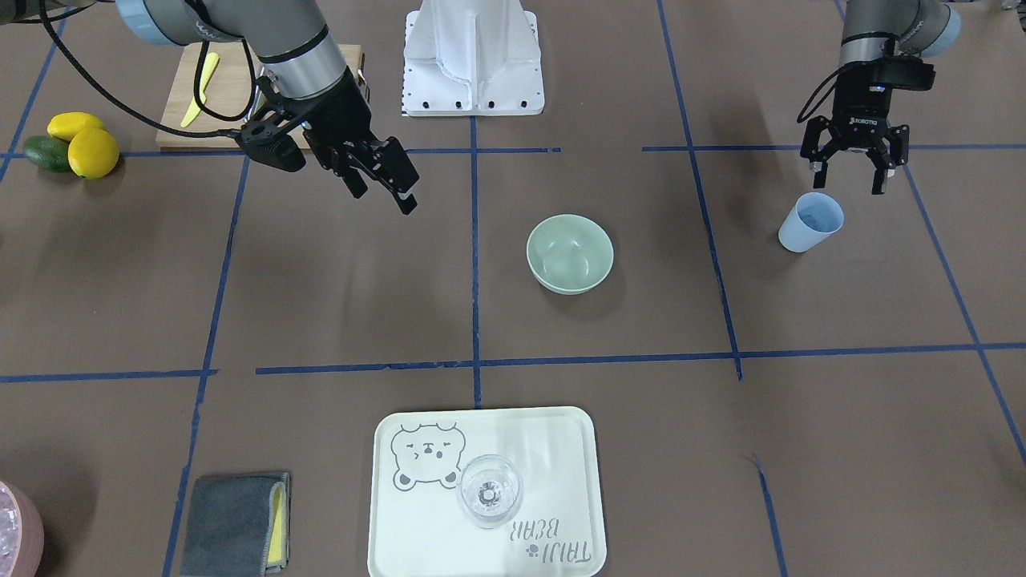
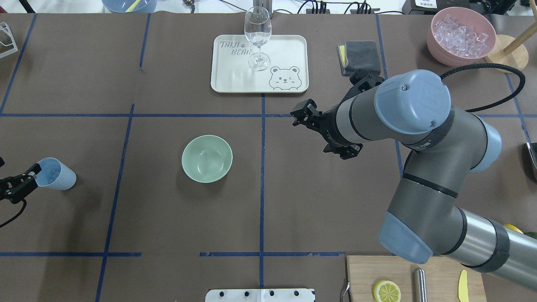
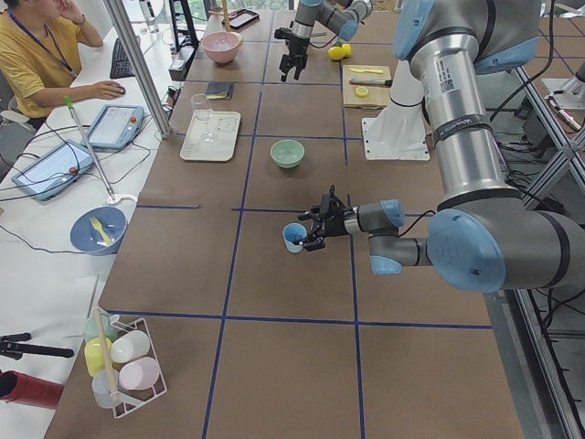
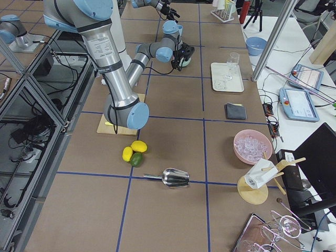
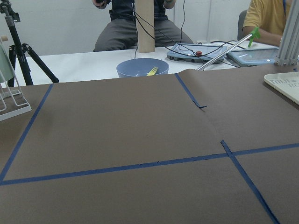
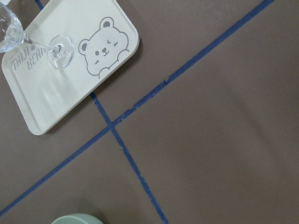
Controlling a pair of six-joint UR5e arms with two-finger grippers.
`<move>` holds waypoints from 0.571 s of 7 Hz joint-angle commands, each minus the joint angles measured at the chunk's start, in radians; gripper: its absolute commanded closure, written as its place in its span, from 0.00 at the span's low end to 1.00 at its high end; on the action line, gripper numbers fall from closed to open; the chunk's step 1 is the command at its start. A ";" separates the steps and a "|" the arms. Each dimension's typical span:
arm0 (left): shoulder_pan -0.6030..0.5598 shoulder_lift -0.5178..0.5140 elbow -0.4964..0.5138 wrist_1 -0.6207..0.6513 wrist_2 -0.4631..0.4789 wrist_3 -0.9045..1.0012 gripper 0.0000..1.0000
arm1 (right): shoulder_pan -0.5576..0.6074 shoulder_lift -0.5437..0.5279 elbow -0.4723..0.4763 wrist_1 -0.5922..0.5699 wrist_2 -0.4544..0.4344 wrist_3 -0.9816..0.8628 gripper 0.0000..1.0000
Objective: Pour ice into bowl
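Observation:
The pale mint-green bowl stands empty near the table's middle; its rim shows at the bottom of the right wrist view. A light blue cup stands upright far to the robot's left. My left gripper is open just behind the cup, one fingertip near its rim and nothing between the fingers. I cannot make out ice inside the cup. My right gripper hangs open above bare table, on the other side of the bowl.
A white bear tray with a stemmed glass lies at the far side. Nearby are a grey cloth and a pink tub of clear pieces. A cutting board, lemons and a metal scoop lie on the robot's right.

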 commanded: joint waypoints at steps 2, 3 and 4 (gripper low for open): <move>0.157 -0.009 0.026 0.003 0.194 -0.034 0.01 | 0.001 0.002 0.005 0.000 0.000 0.000 0.00; 0.176 -0.029 0.071 0.003 0.223 -0.036 0.01 | 0.001 0.002 0.005 0.000 0.000 0.000 0.00; 0.187 -0.062 0.104 0.007 0.239 -0.074 0.01 | 0.006 0.003 0.005 0.000 0.000 0.000 0.00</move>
